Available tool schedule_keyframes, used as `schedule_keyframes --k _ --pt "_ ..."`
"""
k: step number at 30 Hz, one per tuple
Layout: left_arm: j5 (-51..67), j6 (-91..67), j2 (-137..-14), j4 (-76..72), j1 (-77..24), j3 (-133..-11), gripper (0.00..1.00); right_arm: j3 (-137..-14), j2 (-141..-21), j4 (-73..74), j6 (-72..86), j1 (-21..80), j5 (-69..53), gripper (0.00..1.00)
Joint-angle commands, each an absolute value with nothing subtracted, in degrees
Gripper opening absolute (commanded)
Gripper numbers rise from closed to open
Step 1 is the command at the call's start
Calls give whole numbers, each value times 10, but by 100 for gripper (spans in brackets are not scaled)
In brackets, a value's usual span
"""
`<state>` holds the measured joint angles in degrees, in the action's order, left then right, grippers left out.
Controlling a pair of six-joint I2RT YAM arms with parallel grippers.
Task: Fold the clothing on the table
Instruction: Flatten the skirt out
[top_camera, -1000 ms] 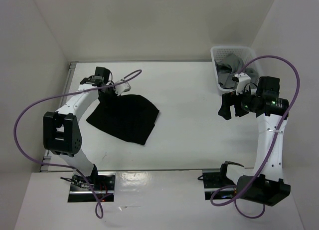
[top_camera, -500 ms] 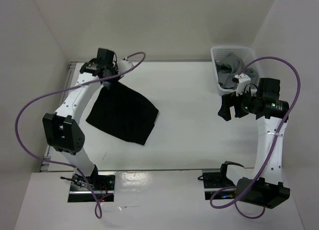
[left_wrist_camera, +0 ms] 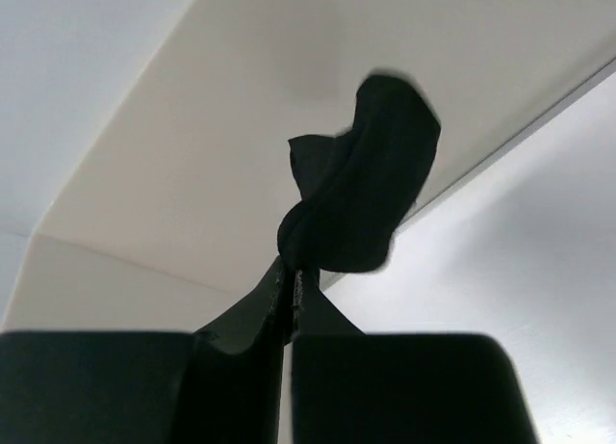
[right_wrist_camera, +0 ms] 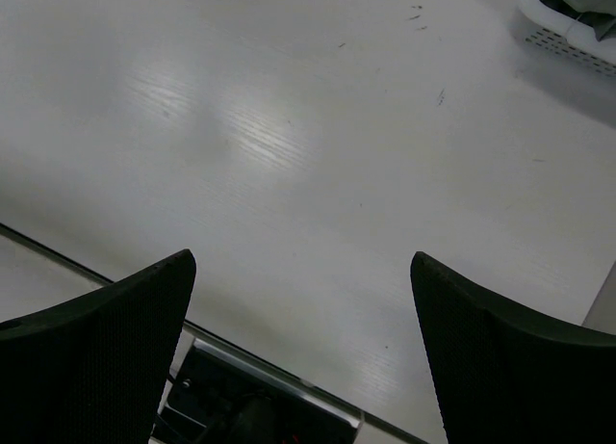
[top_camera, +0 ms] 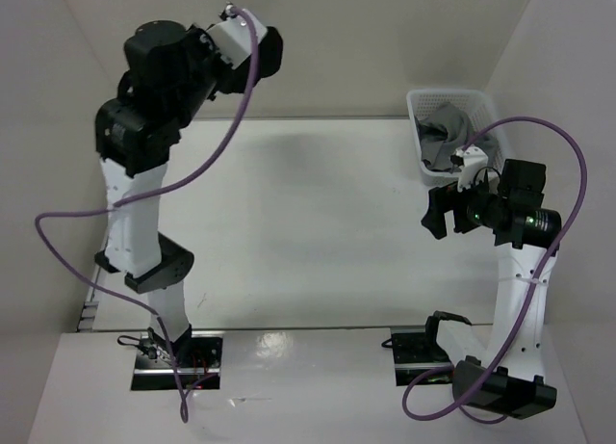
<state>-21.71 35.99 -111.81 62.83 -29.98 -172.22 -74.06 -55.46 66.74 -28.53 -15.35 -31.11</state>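
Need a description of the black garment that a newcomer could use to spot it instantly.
Start at the left arm, reared high over the white table. Its pincer is shut on the clothing, a bunched black cloth held off the tabletop. The grey garment, the only other cloth, sits in the white basket at the table's far right corner.

- The worktop (top_camera: 308,222) gives open, flat room across its middle, from the near edge to the back wall (top_camera: 337,49).
- A white basket (top_camera: 420,102) holding a grey garment (top_camera: 445,126) fills the far right corner.
- The right tool (top_camera: 438,213), jaws spread wide, hangs just in front of the basket and narrows that side.
- The left arm (top_camera: 144,174) stands tall along the left edge.
- High up, the left tool (left_wrist_camera: 289,282) pinches the clothing (left_wrist_camera: 366,184), which is off the surface.
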Motion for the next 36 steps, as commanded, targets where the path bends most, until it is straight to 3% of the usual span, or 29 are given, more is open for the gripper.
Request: schedule_keyframes --k 1,7,11,16,19,27,36 --pt "-210 265 -1063 746 -300 -1683 0 -738 -548 646 -280 -149 -313 96" --pt "93 208 -840 735 -273 -1298 0 -738 -548 646 -280 -144 -318 96" --pt "164 238 -729 726 -236 -1120 0 -738 -553 646 -286 -139 -323 96" --pt "136 245 -619 659 -216 -780 0 -738 -569 657 -298 -134 -335 96" --pt "131 229 -556 619 -205 -670 0 -744 -582 662 -304 -128 -340 96" --pt "76 138 -533 568 -200 -692 0 -776 -665 685 -322 -65 -359 96" --pt "224 138 -662 513 -76 -714 0 -856 -800 701 -319 75 -349 96"
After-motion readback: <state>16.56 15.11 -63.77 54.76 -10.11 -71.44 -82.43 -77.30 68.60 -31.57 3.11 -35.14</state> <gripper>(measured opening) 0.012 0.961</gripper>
